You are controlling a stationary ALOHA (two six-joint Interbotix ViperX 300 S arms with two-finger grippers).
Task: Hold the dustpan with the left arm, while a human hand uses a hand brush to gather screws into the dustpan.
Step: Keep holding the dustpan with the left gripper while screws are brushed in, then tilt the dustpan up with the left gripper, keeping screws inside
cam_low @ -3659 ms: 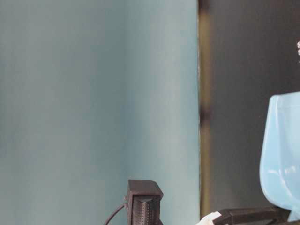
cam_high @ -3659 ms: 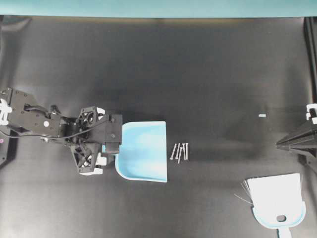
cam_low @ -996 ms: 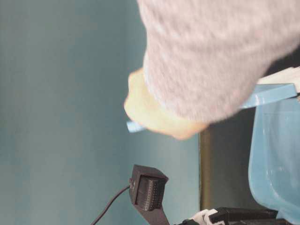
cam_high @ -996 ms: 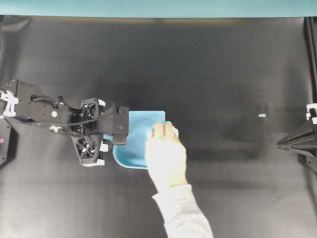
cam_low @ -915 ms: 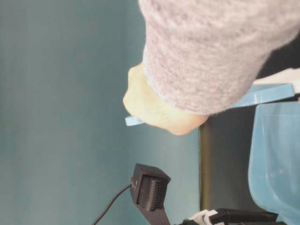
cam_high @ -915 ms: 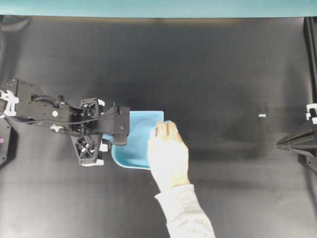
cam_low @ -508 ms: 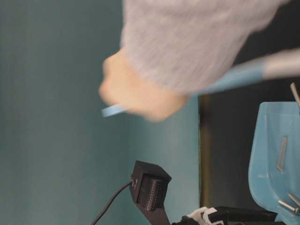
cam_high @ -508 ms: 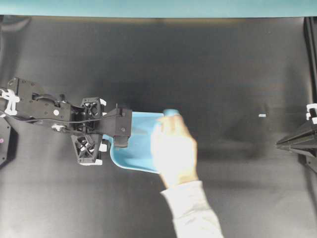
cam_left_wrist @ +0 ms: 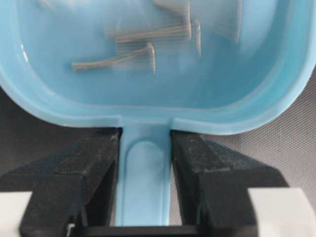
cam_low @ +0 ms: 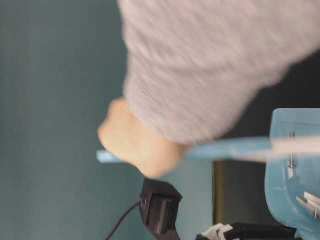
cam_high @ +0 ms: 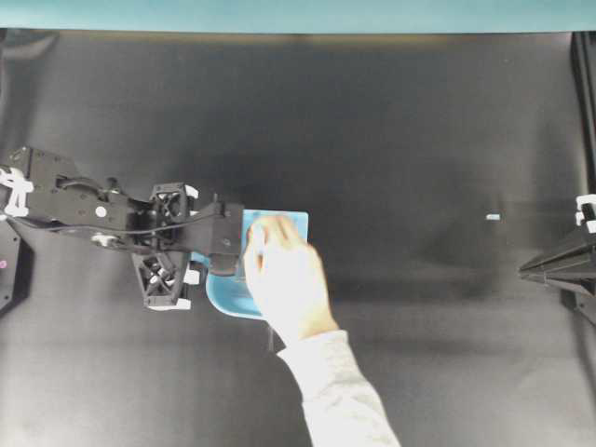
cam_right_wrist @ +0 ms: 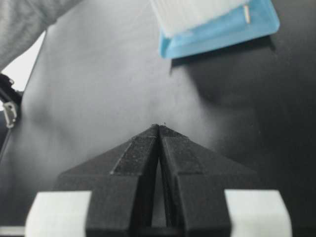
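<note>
Left gripper (cam_left_wrist: 144,197) clamps the blue plastic dustpan's (cam_left_wrist: 148,94) handle between its fingers; keep it steady while thin grey screws (cam_left_wrist: 133,47) settle beyond the fingertips

Black table (cam_high: 391,121) with pale speck (cam_high: 493,217)

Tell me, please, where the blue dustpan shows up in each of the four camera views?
Overhead: dustpan left of centre, mostly under the hand.
Table-level: lower right edge, behind the blurred sleeve.
Left wrist: fills the upper picture, handle between the left tool fingers.
Right wrist: top, right of centre.
Shared landmark: screws inside the pan.
</note>
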